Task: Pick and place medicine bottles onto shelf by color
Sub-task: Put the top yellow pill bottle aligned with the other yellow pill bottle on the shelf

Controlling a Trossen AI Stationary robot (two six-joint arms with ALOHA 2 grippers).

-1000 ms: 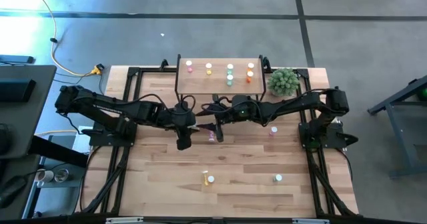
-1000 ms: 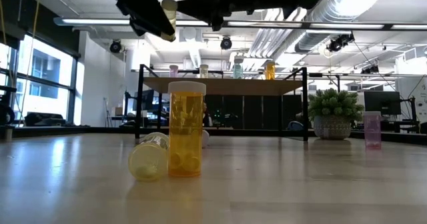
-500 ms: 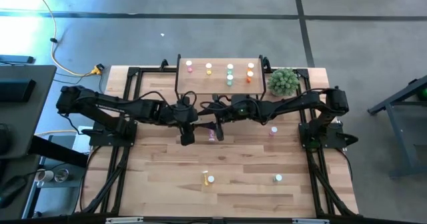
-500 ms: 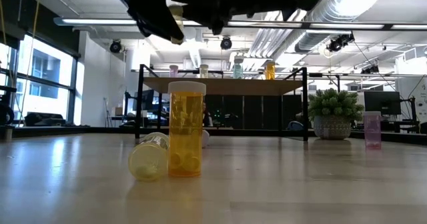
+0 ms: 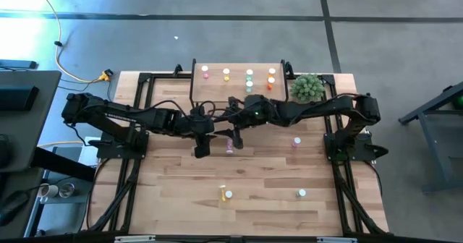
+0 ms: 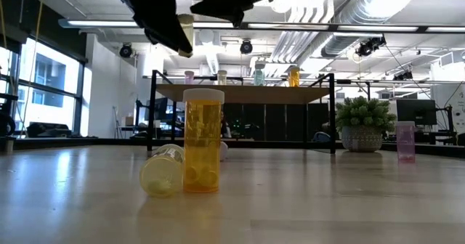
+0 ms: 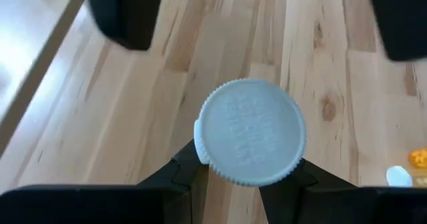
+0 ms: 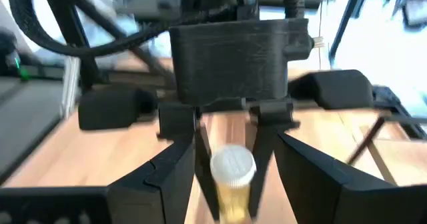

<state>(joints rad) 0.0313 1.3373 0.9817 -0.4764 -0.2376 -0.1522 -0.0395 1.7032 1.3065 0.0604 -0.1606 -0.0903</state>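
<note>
My left gripper (image 5: 201,147) is shut on a yellow medicine bottle with a white cap (image 7: 250,141), high above the table's middle. The bottle also shows in the right wrist view (image 8: 232,181) and the low view (image 6: 185,27). My right gripper (image 5: 233,139) is open just to its right, facing it, and its fingers (image 8: 157,181) stand on either side without touching. The shelf (image 5: 239,90) at the far edge carries pink, yellow, green and orange bottles standing upright. A pink bottle (image 5: 229,147) is on the table under the grippers. My left gripper pinches the yellow bottle between its two fingers (image 8: 200,144) by its body, below the white cap (image 7: 207,164). The fingers come from above, pointing down. The bottle hangs cap up between them, lifted clear of the table.
On the near table an orange bottle (image 6: 203,141) stands beside a yellow one lying on its side (image 6: 161,173). A green bottle (image 5: 301,193) and a pink bottle (image 5: 296,140) stand to the right. A potted plant (image 5: 307,88) is right of the shelf.
My right gripper has stayed almost in place. My left gripper has kept hold of the bottle and stayed almost in place.
</note>
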